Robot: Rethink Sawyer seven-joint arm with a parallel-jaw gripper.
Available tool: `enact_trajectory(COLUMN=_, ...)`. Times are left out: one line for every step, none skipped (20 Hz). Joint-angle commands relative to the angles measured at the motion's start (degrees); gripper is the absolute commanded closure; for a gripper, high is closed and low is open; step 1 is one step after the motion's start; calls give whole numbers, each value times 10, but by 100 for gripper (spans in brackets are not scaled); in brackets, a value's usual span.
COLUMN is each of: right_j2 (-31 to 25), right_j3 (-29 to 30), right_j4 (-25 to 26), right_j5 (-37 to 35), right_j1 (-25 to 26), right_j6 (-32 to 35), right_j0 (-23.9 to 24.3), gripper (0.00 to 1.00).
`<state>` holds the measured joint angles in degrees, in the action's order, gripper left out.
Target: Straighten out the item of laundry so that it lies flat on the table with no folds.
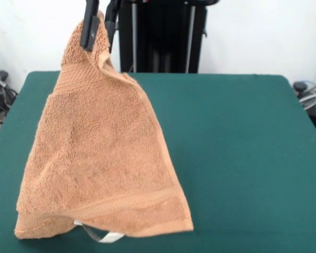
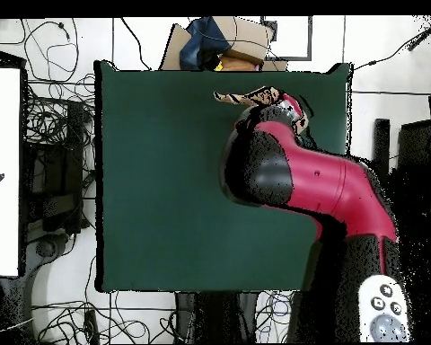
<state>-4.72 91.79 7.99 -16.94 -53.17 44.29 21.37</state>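
Front view shows you fingers (image 1: pixel 100 29) clamped on the towel (image 1: pixel 102 158) corner, hanging above the tabletop (image 1: pixel 242 158); flattening remains

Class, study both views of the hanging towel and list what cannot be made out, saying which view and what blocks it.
- Front view: the arm above the tool is cut off by the top edge.
- Front view: the towel hides the table behind it, and most of the white label.
- Overhead view: the arm covers the tool; only a sliver of towel shows, so its folds are unreadable.
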Motion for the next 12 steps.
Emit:
enact_trajectory(right_j2=48, right_j3=80, right_j4=2, right_j5=53, right_j1=22, right_j6=191, right_j0=-32, gripper=100)
enact_trajectory(right_j2=54, right_j3=80, right_j4=-1, right_j5=53, right_j1=23, right_j6=192, right_j0=-36, gripper=100)
enact_trajectory(right_j2=58, right_j3=81, right_j4=-4, right_j5=51, right_j1=25, right_j6=194, right_j0=-40, gripper=100)
enact_trajectory(right_j2=67, right_j3=76, right_j4=-9, right_j5=44, right_j1=30, right_j6=198, right_j0=-50, gripper=100)
enact_trajectory(right_j2=73, right_j3=76, right_j4=-12, right_j5=39, right_j1=30, right_j6=199, right_j0=-55, gripper=100)
enact_trajectory(right_j2=79, right_j3=76, right_j4=-15, right_j5=35, right_j1=31, right_j6=200, right_j0=-59, gripper=100)
enact_trajectory(right_j2=82, right_j3=77, right_j4=-17, right_j5=34, right_j1=32, right_j6=201, right_j0=-62, gripper=100)
enact_trajectory(right_j2=88, right_j3=76, right_j4=-21, right_j5=30, right_j1=33, right_j6=204, right_j0=-69, gripper=100)
enact_trajectory(right_j2=94, right_j3=74, right_j4=-24, right_j5=20, right_j1=35, right_j6=204, right_j0=-74, gripper=100)
enact_trajectory(right_j2=97, right_j3=71, right_j4=-29, right_j5=12, right_j1=36, right_j6=204, right_j0=-78, gripper=100)
enact_trajectory(right_j2=103, right_j3=68, right_j4=-31, right_j5=-2, right_j1=39, right_j6=202, right_j0=-84, gripper=100)
enact_trajectory(right_j2=101, right_j3=72, right_j4=-35, right_j5=-9, right_j1=38, right_j6=198, right_j0=-82, gripper=100)
